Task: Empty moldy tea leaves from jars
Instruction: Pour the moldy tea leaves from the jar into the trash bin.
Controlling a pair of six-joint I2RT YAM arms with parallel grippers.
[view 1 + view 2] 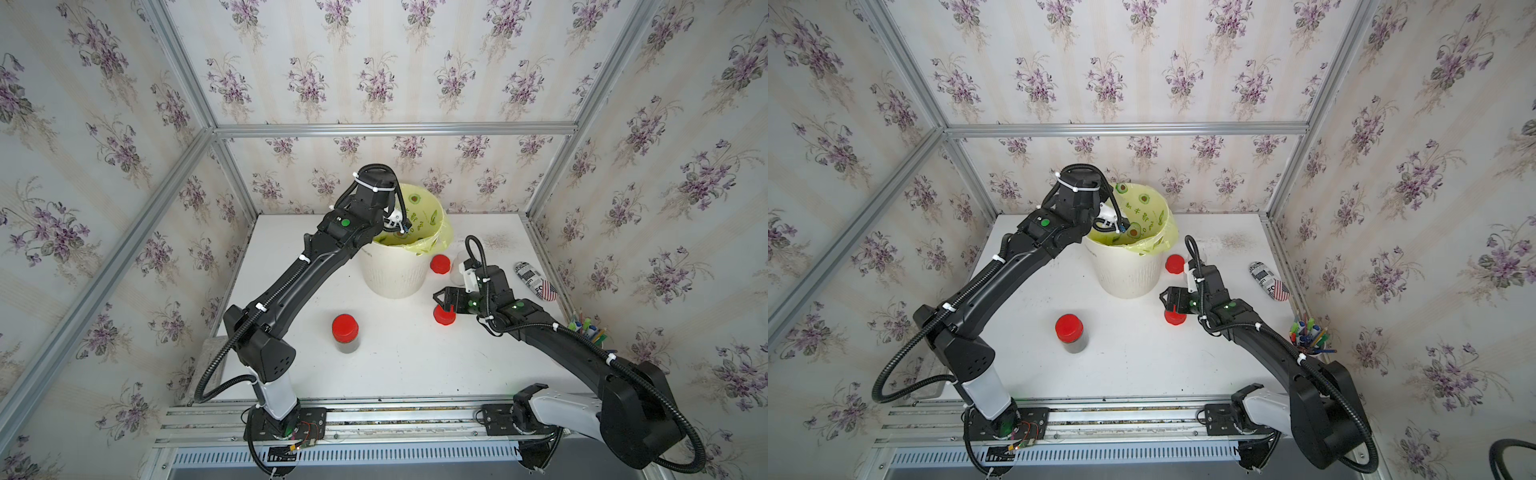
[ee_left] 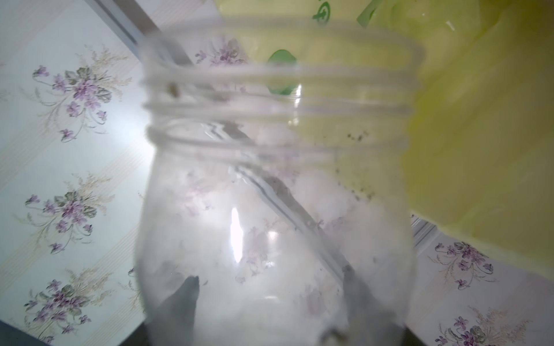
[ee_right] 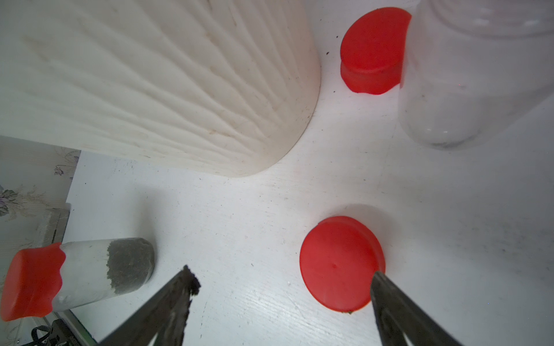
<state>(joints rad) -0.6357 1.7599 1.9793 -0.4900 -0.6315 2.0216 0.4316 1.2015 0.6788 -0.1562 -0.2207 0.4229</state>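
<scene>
Jar [image 2: 275, 209], nearly empty, gripped in left jaws at bin [image 1: 390, 278] rim, mouth toward liner [image 2: 464, 119]. Right jaws spread wide, holding nothing, over lid [image 3: 338, 263] at bin's 5 o'clock. Capped jar [image 1: 345, 332] with leaves [image 3: 129, 263] at 7 o'clock.

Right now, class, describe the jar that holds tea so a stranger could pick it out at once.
Find the big white bin with the yellow-green liner at the back of the table. Nearer the front, out in the open, a small clear jar stands alone. Unlike the empty jar beside the bin, it has its red lid on and dark tea leaves inside.
</scene>
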